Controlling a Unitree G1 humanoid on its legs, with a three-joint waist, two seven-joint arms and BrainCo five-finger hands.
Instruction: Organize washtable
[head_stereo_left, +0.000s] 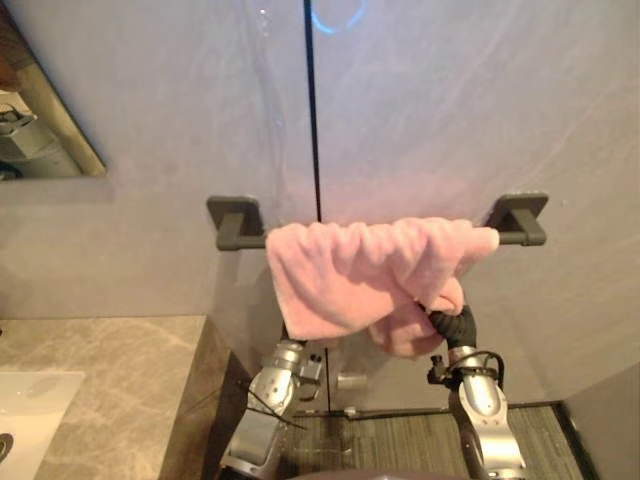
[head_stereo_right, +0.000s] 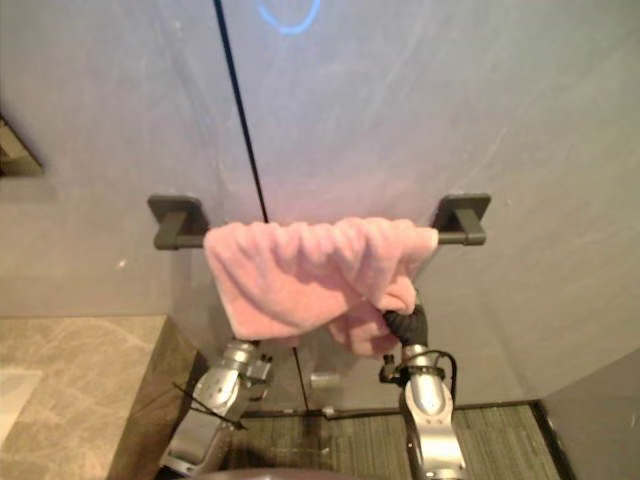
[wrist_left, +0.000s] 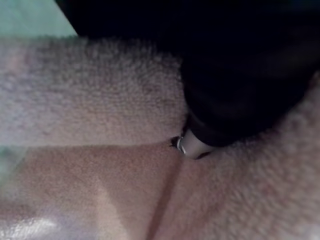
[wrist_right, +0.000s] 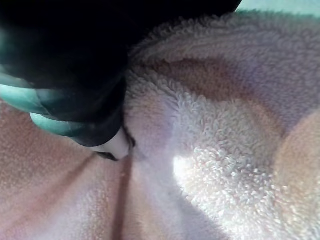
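A pink towel (head_stereo_left: 350, 270) hangs bunched over a dark towel bar (head_stereo_left: 240, 232) fixed to the grey wall. Its right part droops in a loose fold below the bar. My left arm rises from below and goes behind the towel's lower left edge. In the left wrist view, the left hand (wrist_left: 240, 75) is pressed into the pink cloth. My right hand (head_stereo_left: 455, 325) reaches up into the drooping fold, with its dark cover just below the cloth. Both hands' fingers are buried in the towel.
A beige marble counter (head_stereo_left: 110, 380) with a white sink (head_stereo_left: 25, 400) lies at the lower left. A mirror (head_stereo_left: 40, 130) hangs at the upper left. A dark vertical seam (head_stereo_left: 312, 100) runs down the wall. Grey striped floor (head_stereo_left: 400, 435) lies below the bar.
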